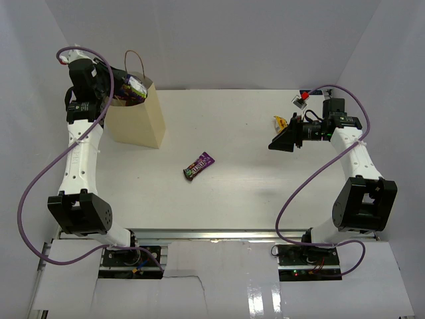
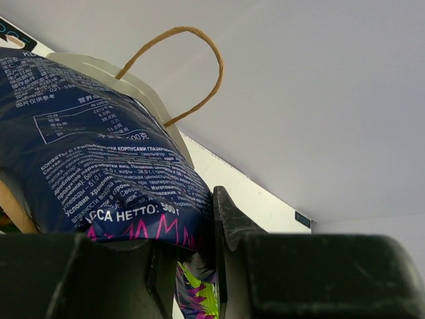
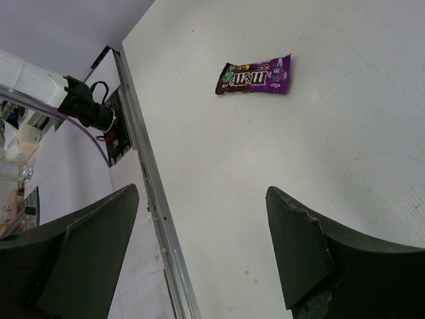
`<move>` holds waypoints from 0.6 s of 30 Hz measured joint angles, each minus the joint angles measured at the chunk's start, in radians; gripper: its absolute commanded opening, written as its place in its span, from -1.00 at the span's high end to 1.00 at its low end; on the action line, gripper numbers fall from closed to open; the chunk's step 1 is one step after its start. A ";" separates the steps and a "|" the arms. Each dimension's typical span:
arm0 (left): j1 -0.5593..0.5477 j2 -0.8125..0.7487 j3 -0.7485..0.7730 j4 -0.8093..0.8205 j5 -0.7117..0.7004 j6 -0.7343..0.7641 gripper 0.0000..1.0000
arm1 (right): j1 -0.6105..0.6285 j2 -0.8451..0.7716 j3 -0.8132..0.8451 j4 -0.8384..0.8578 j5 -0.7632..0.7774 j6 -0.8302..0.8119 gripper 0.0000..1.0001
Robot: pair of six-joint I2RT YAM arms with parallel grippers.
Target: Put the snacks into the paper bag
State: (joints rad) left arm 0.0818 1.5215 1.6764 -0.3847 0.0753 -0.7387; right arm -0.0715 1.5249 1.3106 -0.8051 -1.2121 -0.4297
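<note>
The cream paper bag stands upright at the far left, and its rim and string handle show in the left wrist view. My left gripper is at the bag's mouth, shut on the big dark-blue chip bag, whose purple-green end sticks out over the opening. A brown and purple candy bar lies mid-table and also shows in the right wrist view. A yellow packet lies beside my right gripper, which is open and empty above the table.
A small red-and-white object is part of my right arm, near the gripper. The table's aluminium rail runs along the near edge. White walls close in the back and sides.
</note>
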 measured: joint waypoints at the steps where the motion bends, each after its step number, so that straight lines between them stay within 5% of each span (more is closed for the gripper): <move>1: 0.000 0.000 0.000 0.000 0.007 0.002 0.96 | 0.000 0.000 0.000 0.001 0.000 0.000 -0.66; 2: 0.000 0.000 0.000 -0.001 0.012 0.003 0.88 | 0.000 0.000 0.000 0.001 0.000 0.000 -0.66; 6: 0.000 0.000 0.000 -0.005 0.022 0.008 -0.15 | 0.000 -0.001 -0.008 0.003 -0.001 0.000 -0.66; 7: 0.000 0.000 0.000 0.001 0.024 0.006 -0.28 | 0.000 -0.002 -0.013 0.004 -0.001 0.000 -0.66; 18: -0.003 -0.014 0.000 0.003 0.037 0.003 -0.79 | 0.000 -0.007 -0.019 0.005 -0.002 0.000 -0.66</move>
State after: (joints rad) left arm 0.0792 1.5074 1.6764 -0.3817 0.1127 -0.7357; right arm -0.0715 1.5177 1.2919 -0.8005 -1.2140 -0.4297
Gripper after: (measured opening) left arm 0.857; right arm 0.831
